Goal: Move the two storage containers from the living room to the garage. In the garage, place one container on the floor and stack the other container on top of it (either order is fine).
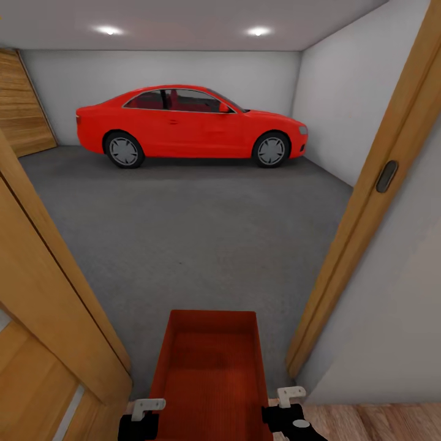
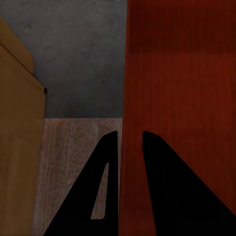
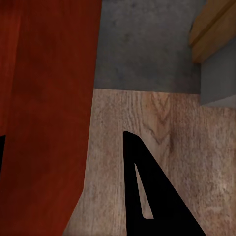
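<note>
The left gripper (image 1: 142, 411) clamps one long wall of the storage container (image 1: 211, 367), a finger on either side of it; the right gripper (image 1: 288, 401) flanks the opposite wall, though whether it pinches shut I cannot tell. The tub hangs between both arms, equally near each, its long axis pointing through the doorway toward the concrete floor (image 1: 184, 226) ahead. It is orange-red, shallow, topless, with flaring walls and fine ribbing inside.

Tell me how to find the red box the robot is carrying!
Look through the wooden doorway into the garage with the red car. Down front, between the two grippers, is the storage container: an open orange-red tub with a ribbed inside.
</note>
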`<state>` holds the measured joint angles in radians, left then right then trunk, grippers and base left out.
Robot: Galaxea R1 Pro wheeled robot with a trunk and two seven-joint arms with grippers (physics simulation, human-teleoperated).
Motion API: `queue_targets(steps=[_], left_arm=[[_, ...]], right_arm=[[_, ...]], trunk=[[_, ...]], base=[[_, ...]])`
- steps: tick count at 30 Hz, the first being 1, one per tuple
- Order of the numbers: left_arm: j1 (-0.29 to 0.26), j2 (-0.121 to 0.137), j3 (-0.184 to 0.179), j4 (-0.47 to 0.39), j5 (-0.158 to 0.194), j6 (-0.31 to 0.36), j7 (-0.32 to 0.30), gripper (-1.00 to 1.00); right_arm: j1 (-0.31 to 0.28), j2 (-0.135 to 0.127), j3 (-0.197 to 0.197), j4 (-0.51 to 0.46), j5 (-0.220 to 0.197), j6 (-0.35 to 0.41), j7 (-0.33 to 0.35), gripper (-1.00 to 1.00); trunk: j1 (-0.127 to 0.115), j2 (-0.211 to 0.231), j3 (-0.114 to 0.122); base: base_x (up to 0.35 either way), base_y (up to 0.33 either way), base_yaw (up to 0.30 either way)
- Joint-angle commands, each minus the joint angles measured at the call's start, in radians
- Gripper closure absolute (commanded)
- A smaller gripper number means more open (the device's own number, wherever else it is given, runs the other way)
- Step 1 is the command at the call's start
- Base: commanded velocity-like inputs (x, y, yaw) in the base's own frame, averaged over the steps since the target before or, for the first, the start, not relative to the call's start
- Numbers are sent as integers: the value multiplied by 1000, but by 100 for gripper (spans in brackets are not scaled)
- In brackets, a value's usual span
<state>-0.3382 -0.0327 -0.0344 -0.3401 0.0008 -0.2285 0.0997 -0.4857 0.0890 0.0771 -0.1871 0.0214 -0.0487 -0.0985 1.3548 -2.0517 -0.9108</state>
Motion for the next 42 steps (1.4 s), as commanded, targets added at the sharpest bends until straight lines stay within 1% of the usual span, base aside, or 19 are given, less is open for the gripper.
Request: queue_targets(steps=[1, 18, 29, 42], left_arm=[[-1, 0, 4, 0, -2, -3, 14, 100], [-1, 0, 4, -1, -2, -3, 14, 100], [-1, 0, 4, -1, -3, -3, 14, 100], [-1, 0, 4, 0, -2, -3, 15, 100]], right_arm=[[-1, -1, 6, 1, 3, -2, -9, 100], [-1, -1, 6, 1, 3, -2, -9, 100], [-1, -1, 6, 1, 3, -2, -9, 100], [-1, -1, 6, 1, 3, -2, -9, 100]], trunk=[[0, 0, -1], [0, 0, -1], [0, 0, -1], [0, 0, -1]], base=[[3, 2, 0], [2, 0, 0], [197, 0, 0], [30, 0, 0]])
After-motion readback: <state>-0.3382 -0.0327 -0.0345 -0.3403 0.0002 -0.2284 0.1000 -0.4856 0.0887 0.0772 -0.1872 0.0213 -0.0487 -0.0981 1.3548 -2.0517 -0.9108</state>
